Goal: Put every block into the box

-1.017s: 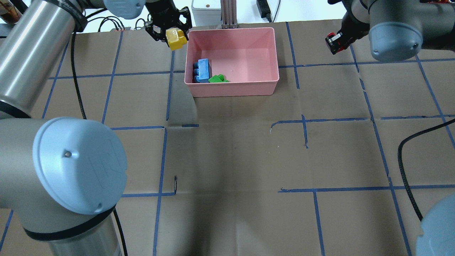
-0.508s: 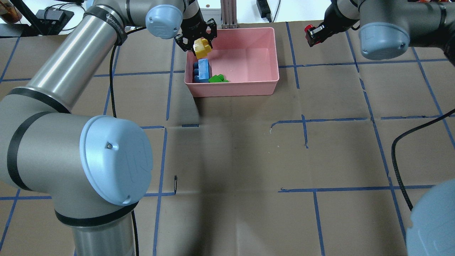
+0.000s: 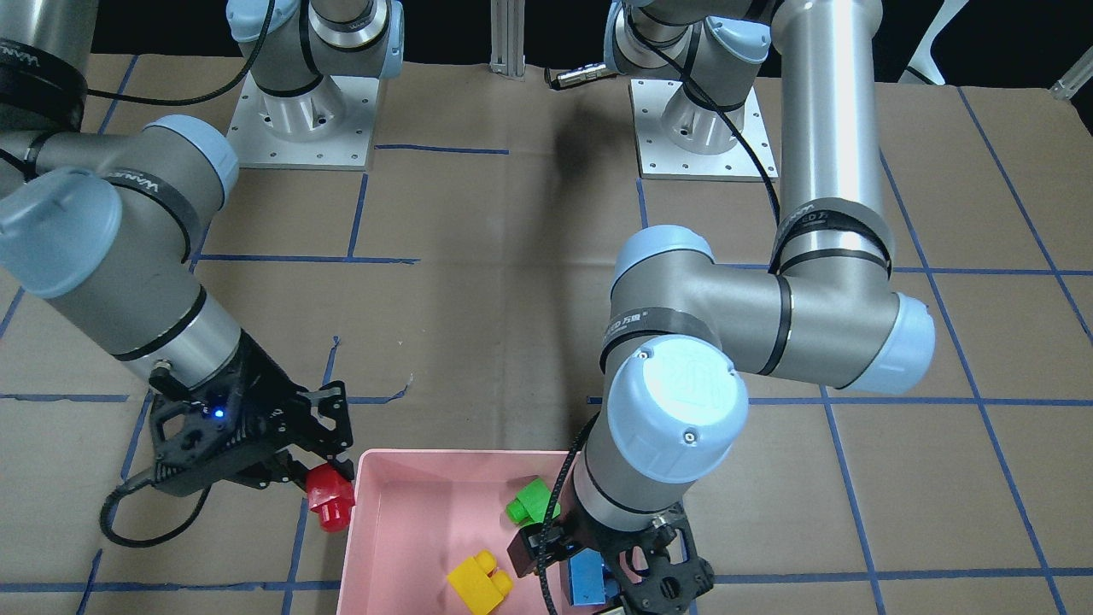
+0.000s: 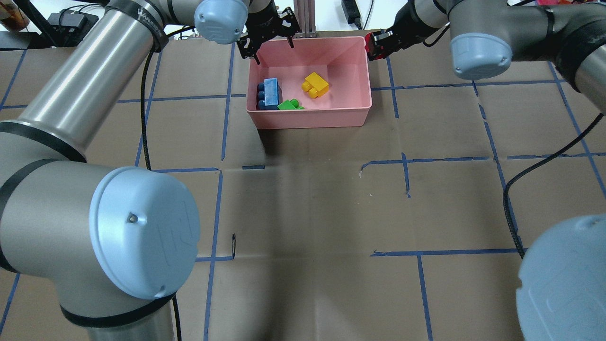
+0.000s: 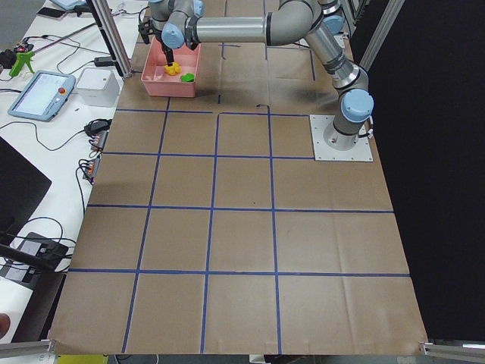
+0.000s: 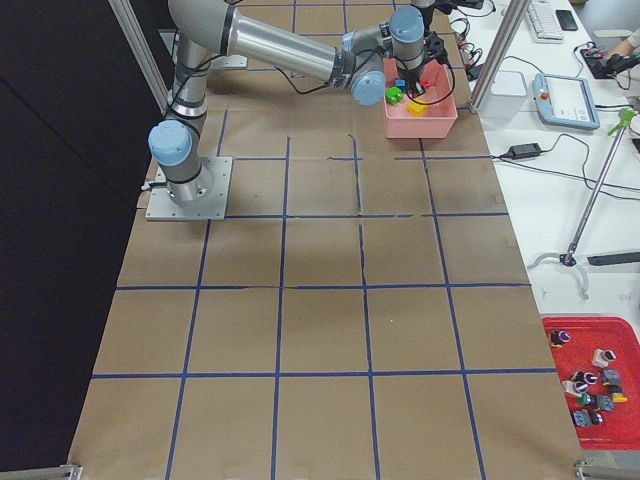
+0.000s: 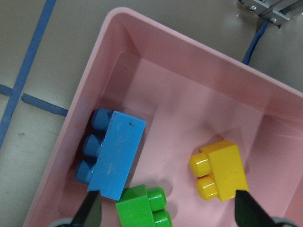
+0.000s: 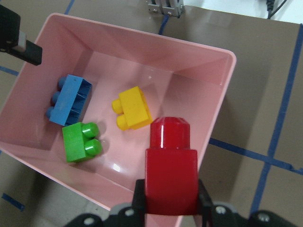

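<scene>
Brown paper taped into blue squares covered the bench (image 4: 307, 189), with the pink box (image 4: 307, 121) at its far edge. Half a second earlier the left tool (image 4: 267, 42) had gripped the yellow brick (image 4: 316, 85) over the box's corner. Now its jaws stood wide and empty, and the yellow lay on the box floor below it, apart from both fingers, studs on its side. The blue brick (image 4: 270, 92) and the green (image 4: 289, 104) lay under the same tool, touching each other at one corner, in the places they had before.

The right tool (image 4: 378, 45) had meanwhile swung in from well out to the side. It was clamped narrow on the red brick (image 8: 170, 165), stud down, held just at the box's rim; its wrist view showed the brick hanging over the near wall rather than squarely over the floor.

So three of four bricks were in. Only the red remained, and it probably needed a short carry further inward before release, lest it catch the rim and drop outside.
</scene>
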